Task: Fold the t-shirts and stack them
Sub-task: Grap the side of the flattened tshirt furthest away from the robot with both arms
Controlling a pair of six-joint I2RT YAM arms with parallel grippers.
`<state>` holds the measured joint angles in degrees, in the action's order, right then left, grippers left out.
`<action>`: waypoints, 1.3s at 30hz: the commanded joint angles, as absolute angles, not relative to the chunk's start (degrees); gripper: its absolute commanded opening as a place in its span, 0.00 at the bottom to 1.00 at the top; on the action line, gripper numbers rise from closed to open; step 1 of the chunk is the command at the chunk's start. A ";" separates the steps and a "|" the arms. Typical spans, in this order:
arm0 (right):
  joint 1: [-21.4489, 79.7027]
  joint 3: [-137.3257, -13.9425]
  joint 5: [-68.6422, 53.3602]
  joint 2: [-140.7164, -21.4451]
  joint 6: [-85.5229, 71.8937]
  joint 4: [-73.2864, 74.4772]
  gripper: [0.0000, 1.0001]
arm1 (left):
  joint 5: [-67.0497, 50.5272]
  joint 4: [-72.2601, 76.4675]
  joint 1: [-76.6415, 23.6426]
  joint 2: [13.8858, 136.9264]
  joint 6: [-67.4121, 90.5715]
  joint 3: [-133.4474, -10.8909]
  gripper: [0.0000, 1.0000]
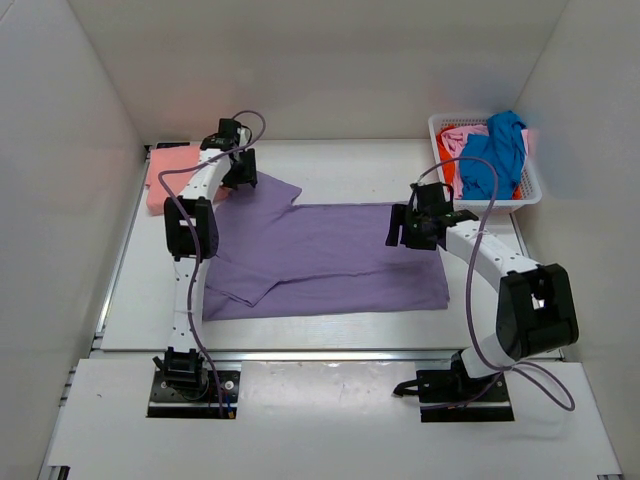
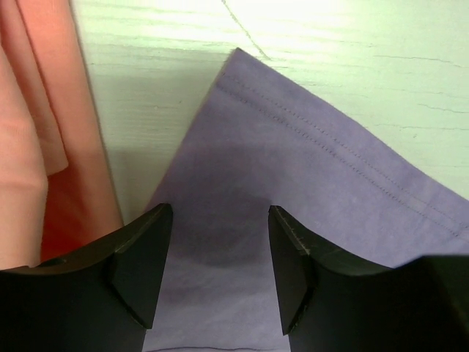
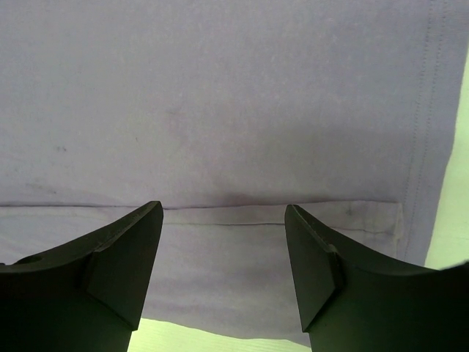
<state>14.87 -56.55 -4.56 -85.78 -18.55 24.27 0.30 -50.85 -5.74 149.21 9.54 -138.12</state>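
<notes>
Across the middle of the surface [image 1: 350,160]: a lavender-purple t-shirt [image 1: 330,260] lies spread flat, with one sleeve reaching toward the far left and its near-left part folded over itself.
Far-left corner: a salmon-pink t-shirt [image 1: 165,172], folded, lies just beside that sleeve — a strip of bare white shows between them.
Far-right corner: a white lattice basket [image 1: 500,203] holds a bright blue t-shirt [image 1: 495,150] draped over an orange-red t-shirt [image 1: 449,178] and a pink t-shirt [image 1: 462,132].
Left tool [image 1: 243,176]: its fingers are spread and it hangs over the lavender sleeve near its stitched hem, with nothing pinched between them.
Right tool [image 1: 402,228]: its fingers are spread above the far-right corner of the lavender shirt, where a narrow strip of cloth is turned over — it grips nothing.
</notes>
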 commanded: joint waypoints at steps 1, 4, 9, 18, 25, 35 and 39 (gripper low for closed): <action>15.73 -58.89 -4.22 -86.13 -19.69 21.80 0.65 | 0.88 -49.31 -5.63 145.28 8.70 -137.20 0.67; 15.82 -58.97 -3.96 -86.04 -19.25 21.97 0.65 | 1.23 -48.43 -5.45 144.84 8.70 -136.15 0.67; 16.08 -58.98 -3.78 -86.57 -19.25 21.53 0.64 | 1.15 -47.99 -5.19 144.93 8.62 -135.88 0.67; 16.26 -59.32 -3.16 -88.15 -18.81 21.27 0.64 | 4.30 -47.72 -5.62 145.10 7.56 -135.27 0.67; 14.50 -64.41 -0.27 -93.25 -18.19 19.86 0.67 | 7.30 -55.28 -6.94 151.16 5.72 -143.87 0.62; 13.71 -73.91 5.09 -103.00 -21.27 18.63 0.68 | 4.48 -54.14 -8.00 149.06 3.52 -138.96 0.00; 13.71 -78.04 7.90 -107.56 -21.70 19.60 0.68 | 5.01 -55.28 -8.26 148.62 3.16 -140.00 0.00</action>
<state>14.11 -74.67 3.66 -105.58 -20.43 20.88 5.89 -52.38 -7.81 151.00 4.01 -140.59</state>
